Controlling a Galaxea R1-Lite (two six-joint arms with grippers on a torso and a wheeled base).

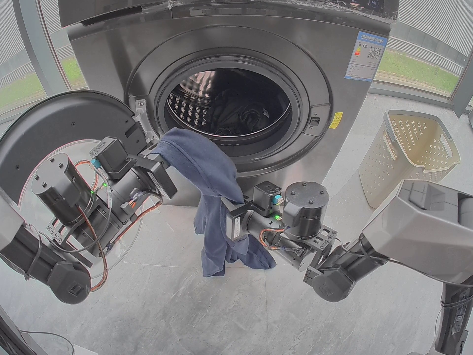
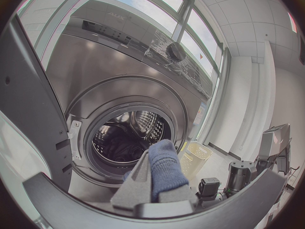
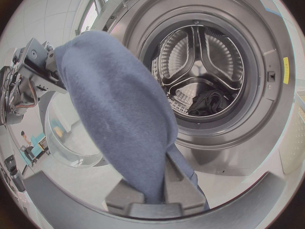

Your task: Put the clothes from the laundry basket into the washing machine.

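Note:
A blue garment [image 1: 209, 183] hangs in the air in front of the washing machine [image 1: 315, 55], stretched between both grippers below the drum opening. My left gripper [image 1: 158, 166] is shut on its upper left end, the blue cloth [image 2: 165, 169] pinched between its fingers. My right gripper [image 1: 227, 212] is starting to open on the garment's right side, with the fabric [image 3: 127, 118] draped over its fingers. The rest of the garment dangles toward the floor. A dark garment [image 1: 244, 114] lies inside the drum [image 3: 206, 102]. The cream laundry basket [image 1: 443, 149] stands to the right of the machine.
The machine's round door [image 1: 54, 124] stands swung open to the left, close behind my left arm. Grey tiled floor [image 1: 197, 311] spreads in front of the machine. Windows lie behind and beside the machine.

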